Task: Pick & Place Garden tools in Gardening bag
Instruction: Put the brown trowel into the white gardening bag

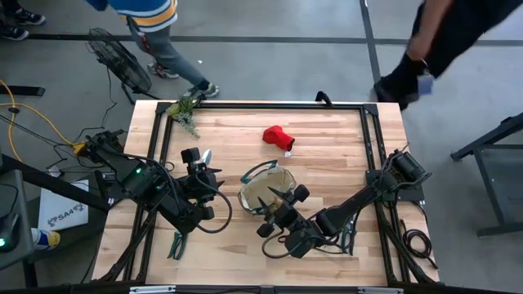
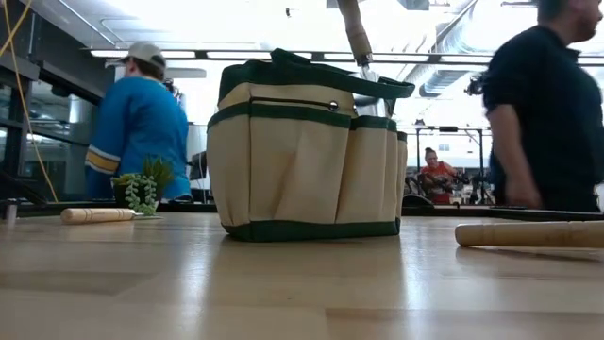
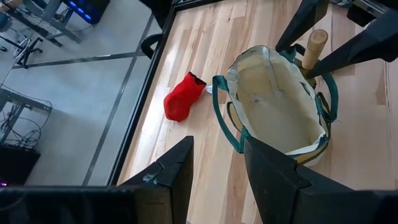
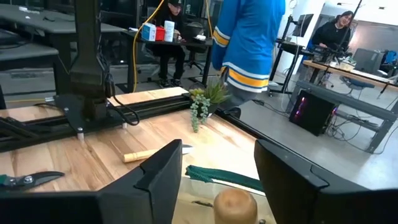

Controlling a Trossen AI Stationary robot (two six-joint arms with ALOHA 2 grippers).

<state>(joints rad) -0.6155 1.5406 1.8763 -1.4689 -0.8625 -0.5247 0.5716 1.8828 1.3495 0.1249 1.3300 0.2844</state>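
The tan gardening bag (image 1: 265, 189) with green trim stands upright mid-table. A wooden-handled tool (image 3: 314, 46) stands in it at the rim nearest the right arm, head down and handle up (image 2: 356, 33). My right gripper (image 4: 217, 186) is open and level over that rim, one finger on each side of the handle's top (image 4: 235, 205). My left gripper (image 3: 217, 168) hangs open to the left of the bag, with nothing between its fingers. On the table lie a red glove (image 1: 278, 139) beyond the bag, a trowel (image 4: 152, 154) and green pruners (image 1: 176, 243). My right gripper's fingers stand wider apart than the wooden handle's top (image 3: 315, 38). The handle is close to one finger (image 4: 280, 180), and I cannot tell whether it touches it. The tool stands almost upright with its head down in the bag.
A green plant sprig (image 1: 184, 110) lies at the far left corner. Another wooden handle (image 2: 528, 233) lies near the front right. People walk and stand beyond the table's far edge. Bare wood lies between the glove and the right rail.
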